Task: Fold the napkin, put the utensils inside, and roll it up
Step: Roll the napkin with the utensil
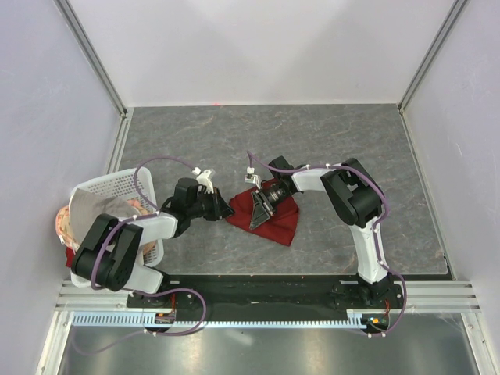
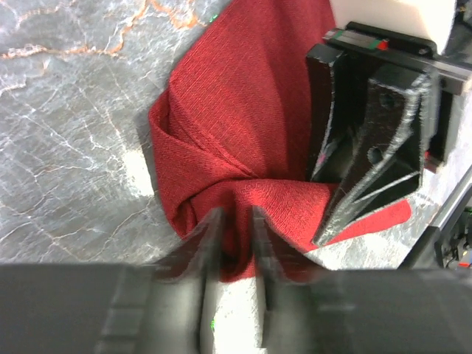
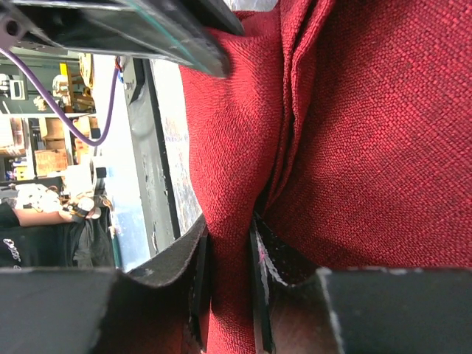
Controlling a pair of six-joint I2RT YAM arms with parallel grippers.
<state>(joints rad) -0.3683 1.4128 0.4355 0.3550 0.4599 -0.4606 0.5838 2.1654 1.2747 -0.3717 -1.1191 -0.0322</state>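
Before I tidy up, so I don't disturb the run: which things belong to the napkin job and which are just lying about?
Job: maroon napkin, left gripper and right gripper, both pinching its folds. Utensils not in view.
Lying about: white basket, grey-beige cloth inside it.

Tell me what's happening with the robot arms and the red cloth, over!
Left gripper pinching a fold of the dark red fabric napkin. Right gripper clamped on another fold. Napkin bunched on grey marbled table. No utensils in sight.
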